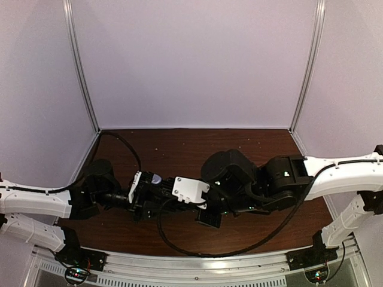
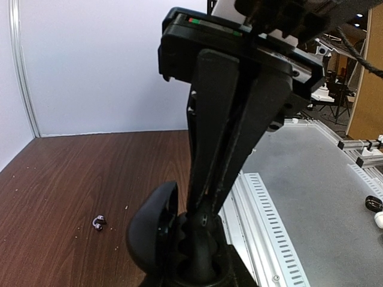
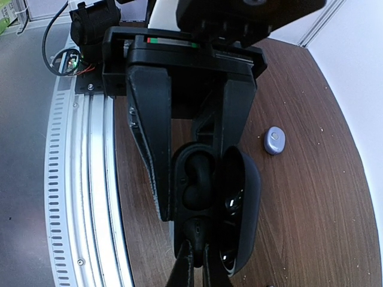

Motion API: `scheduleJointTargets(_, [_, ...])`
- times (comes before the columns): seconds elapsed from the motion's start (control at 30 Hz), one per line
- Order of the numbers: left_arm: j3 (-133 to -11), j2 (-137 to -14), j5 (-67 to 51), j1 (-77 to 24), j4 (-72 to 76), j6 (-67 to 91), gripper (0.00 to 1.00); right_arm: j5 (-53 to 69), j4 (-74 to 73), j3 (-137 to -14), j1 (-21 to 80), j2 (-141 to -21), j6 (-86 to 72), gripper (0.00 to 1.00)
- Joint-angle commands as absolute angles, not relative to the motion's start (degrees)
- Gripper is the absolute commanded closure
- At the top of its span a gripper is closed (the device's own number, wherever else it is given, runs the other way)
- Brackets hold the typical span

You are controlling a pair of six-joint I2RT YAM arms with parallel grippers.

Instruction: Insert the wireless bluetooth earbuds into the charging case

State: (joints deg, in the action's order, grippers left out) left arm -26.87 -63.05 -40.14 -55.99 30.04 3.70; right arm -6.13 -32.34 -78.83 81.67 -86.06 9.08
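My left gripper (image 1: 151, 190) is shut on the open charging case (image 3: 242, 197), which looks dark here, its hinged lid (image 2: 152, 230) swung aside. In the top view a lavender object on the table (image 1: 157, 178) shows. My right gripper (image 3: 194, 245) is shut on one earbud (image 3: 196, 230) and holds it in the case's near well; it also shows in the left wrist view (image 2: 206, 209). I cannot tell whether the far well (image 3: 194, 176) holds anything. A second, pale-purple earbud (image 3: 274, 141) lies loose on the wooden table, seen also in the left wrist view (image 2: 99, 223).
The two arms meet at mid-table near the front edge. A slotted aluminium rail (image 3: 90, 197) runs along the table's near edge. A black cable (image 1: 197, 251) loops across the front. White walls (image 1: 191, 60) enclose the back and sides.
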Motion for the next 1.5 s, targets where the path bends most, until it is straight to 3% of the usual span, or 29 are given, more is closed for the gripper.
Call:
scheduleJointTargets(0.0, [-28.39,-62.6,-40.83,-56.24,32.99,3.01,1.0,-6.97,-34.02,-80.08,81.91,-87.3,9.68,1.0])
scheduleJointTargets(0.07, [-28.38,-62.43,-40.86,-56.17,33.26,3.12,1.0,-7.1,-34.38,-80.13,81.89,-87.8,9.7,0.99])
scheduleJointTargets(0.2, [-28.01,-62.23,-40.73,-56.24,33.81,3.41,1.0,-7.19,-34.7,-80.33,81.96,-88.03,9.31,0.85])
scheduleJointTargets(0.7, [-26.86,-61.61,-39.14,-56.23,34.43,3.54,1.0,-7.61,-31.14,-77.99,81.89,-81.54,8.3,0.68])
scheduleJointTargets(1.47, [-27.69,-61.91,-39.88,-56.22,34.72,3.6,1.0,-1.31,-21.18,-74.71,74.18,-78.0,1.83,0.63])
